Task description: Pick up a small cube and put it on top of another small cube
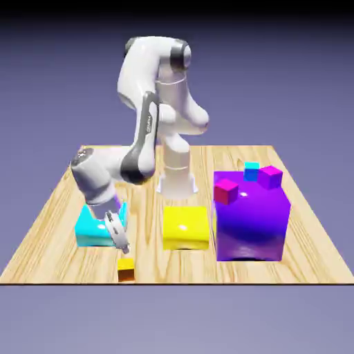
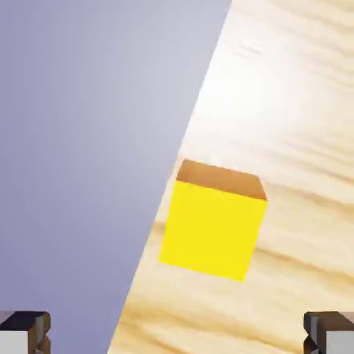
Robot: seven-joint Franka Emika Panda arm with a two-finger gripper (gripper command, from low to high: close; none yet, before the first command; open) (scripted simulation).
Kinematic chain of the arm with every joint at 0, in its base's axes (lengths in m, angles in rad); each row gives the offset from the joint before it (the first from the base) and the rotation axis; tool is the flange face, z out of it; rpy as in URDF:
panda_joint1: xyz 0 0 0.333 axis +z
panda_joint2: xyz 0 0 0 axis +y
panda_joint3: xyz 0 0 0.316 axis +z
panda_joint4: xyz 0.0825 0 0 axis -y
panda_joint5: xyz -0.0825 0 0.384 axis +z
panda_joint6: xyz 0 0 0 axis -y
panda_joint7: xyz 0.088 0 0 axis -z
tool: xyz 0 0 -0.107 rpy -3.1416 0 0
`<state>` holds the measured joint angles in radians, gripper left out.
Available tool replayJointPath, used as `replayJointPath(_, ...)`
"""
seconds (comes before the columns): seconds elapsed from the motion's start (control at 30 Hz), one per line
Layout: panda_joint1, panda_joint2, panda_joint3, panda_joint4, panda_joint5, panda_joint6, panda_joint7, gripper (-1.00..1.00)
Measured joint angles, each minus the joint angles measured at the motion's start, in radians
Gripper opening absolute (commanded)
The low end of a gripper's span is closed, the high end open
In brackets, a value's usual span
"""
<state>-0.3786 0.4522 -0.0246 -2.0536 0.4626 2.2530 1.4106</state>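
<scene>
Low over the near edge of the light wooden worktop (image 1: 147,266), toward the exterior view's left, hangs the two-fingered pincer (image 1: 123,243) of the white arm (image 1: 148,110), slightly tilted. Its fingers stand wide apart, nothing between them. Just below the pincer, near the worktop's edge, sits the tiny orange-brown cube with a yellow top (image 1: 126,269); in the hand view it lies between the two tips sideways, but farther up the picture, turned a little askew. Behind the pincer, a glossy cyan block (image 1: 93,231). Beside that, toward the exterior view's right from the pincer, a large flat glossy yellow block (image 1: 185,228). Well apart from the pincer, farther to that same side, a big glossy violet block (image 1: 250,225). Around its top, seen higher than the pincer: a tiny violet-magenta cube (image 1: 270,177), a tiny crimson-pink cube (image 1: 226,191) and a tiny cyan cube (image 1: 252,170).
</scene>
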Motion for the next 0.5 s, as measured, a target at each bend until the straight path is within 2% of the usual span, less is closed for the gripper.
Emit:
replayJointPath(0.1, -0.020, 0.051, -0.001, 0.038, 0.023, -0.039, 0.034, 0.00)
replayJointPath(0.2, -0.011, 0.160, 0.031, 0.031, 0.069, 0.078, -0.003, 0.00)
replayJointPath(0.23, -0.010, 0.173, 0.034, 0.030, 0.075, 0.091, -0.007, -1.00)
replayJointPath(0.3, -0.010, 0.173, 0.034, 0.030, 0.076, 0.092, -0.008, -1.00)
replayJointPath(0.43, -0.003, 0.030, -0.025, 0.056, 0.036, -0.053, 0.007, -1.00)
replayJointPath(0.5, 0.041, -0.042, 0.034, 0.071, 0.018, -0.132, -0.026, -1.00)
